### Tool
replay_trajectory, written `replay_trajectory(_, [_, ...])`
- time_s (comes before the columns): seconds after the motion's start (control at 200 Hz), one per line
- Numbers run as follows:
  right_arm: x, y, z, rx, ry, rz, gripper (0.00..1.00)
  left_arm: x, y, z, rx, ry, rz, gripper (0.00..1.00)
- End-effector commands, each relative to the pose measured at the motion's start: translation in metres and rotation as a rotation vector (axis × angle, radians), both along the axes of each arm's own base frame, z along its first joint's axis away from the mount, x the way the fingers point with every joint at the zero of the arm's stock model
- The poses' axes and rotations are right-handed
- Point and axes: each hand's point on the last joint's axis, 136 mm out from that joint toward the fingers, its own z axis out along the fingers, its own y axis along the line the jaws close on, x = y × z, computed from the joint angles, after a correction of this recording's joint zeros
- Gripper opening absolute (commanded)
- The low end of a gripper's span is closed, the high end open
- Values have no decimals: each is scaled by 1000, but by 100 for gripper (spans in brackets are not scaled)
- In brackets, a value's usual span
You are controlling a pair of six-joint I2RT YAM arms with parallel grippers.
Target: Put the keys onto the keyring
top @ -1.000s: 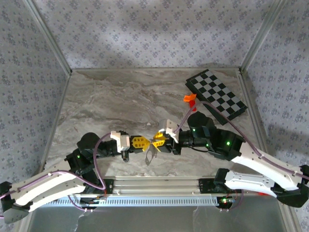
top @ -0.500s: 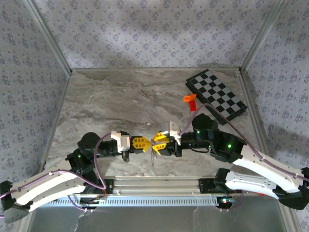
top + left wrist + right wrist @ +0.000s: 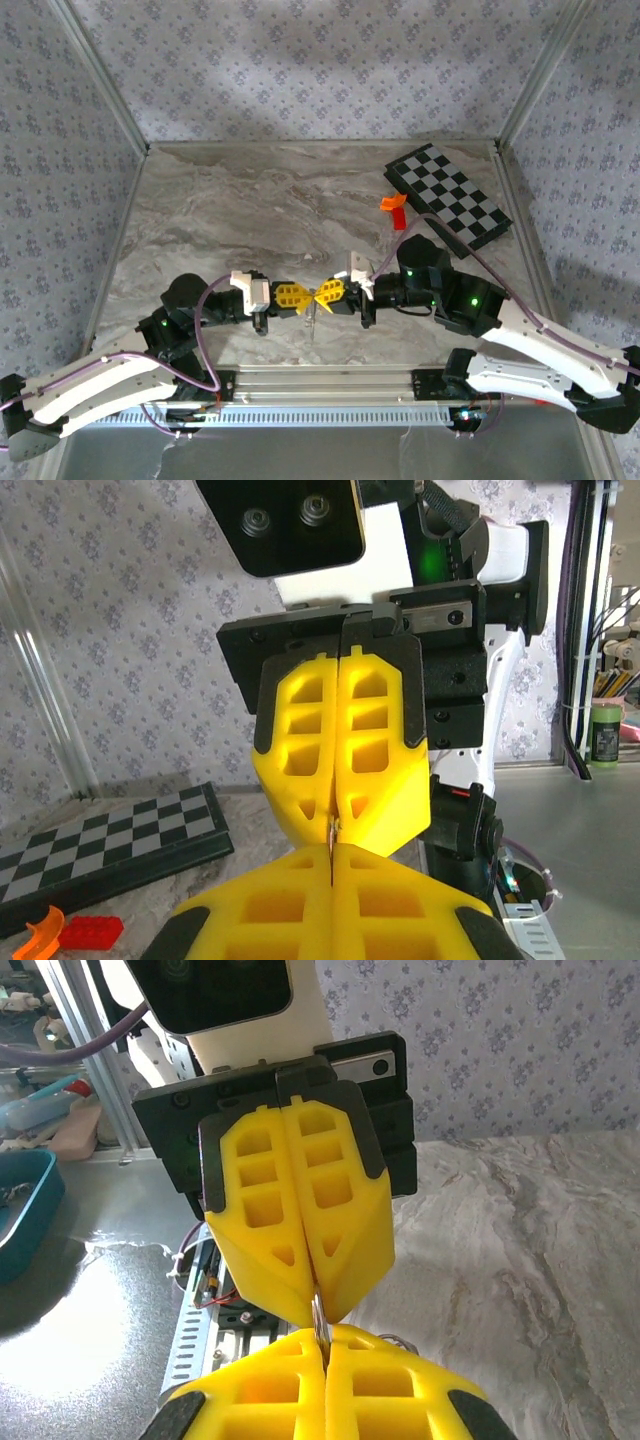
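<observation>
Near the desk's (image 3: 250,200) front edge, your left gripper (image 3: 303,298) and right gripper (image 3: 322,297) both pinch the keyring (image 3: 318,1311), tip to tip; pulling unevenly could wrench it loose.

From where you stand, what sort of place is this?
Probably a robot test booth in a lab: a left arm and right arm bolted to a marble-look table, patterned screens on a metal frame around it, a chessboard as prop.

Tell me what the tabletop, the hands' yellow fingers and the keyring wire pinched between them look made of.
Tabletop: stone or stone-print laminate; grey veining, soft sheen. Yellow fingers: moulded or printed plastic, matt, with cut-out pockets. Keyring wire: silvery glint, likely metal.
</observation>
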Motion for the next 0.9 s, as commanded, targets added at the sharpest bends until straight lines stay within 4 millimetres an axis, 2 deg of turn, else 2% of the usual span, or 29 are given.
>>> replay_trajectory(0.0, [5, -1, -2, -63, 18, -37, 0, 1, 0, 2, 53, -19, 15, 1])
replay_trajectory(0.095, [8, -4, -15, -174, 31, -45, 0, 10, 2, -15, 147, -23, 69, 11])
replay_trajectory(0.205, [6, -9, -28, -291, 41, -35, 0, 16, 3, -26, 219, -28, 100, 12])
replay_trajectory(0.24, [6, -10, -38, -333, 50, -32, 0, 17, 2, -29, 240, -27, 102, 13])
replay_trajectory(0.25, [6, -10, -28, -317, 39, -31, 0, 17, 2, -29, 243, -27, 102, 13])
replay_trajectory(0.265, [6, -10, -25, -321, 37, -30, 0, 16, 2, -30, 252, -26, 100, 13])
replay_trajectory(0.47, [4, -9, -31, -390, 42, 4, 0, 18, 0, -31, 279, -26, 100, 12])
replay_trajectory(0.895, [2, -1, -29, -368, 29, 34, 0, 15, -10, -29, 265, -14, 50, 10])
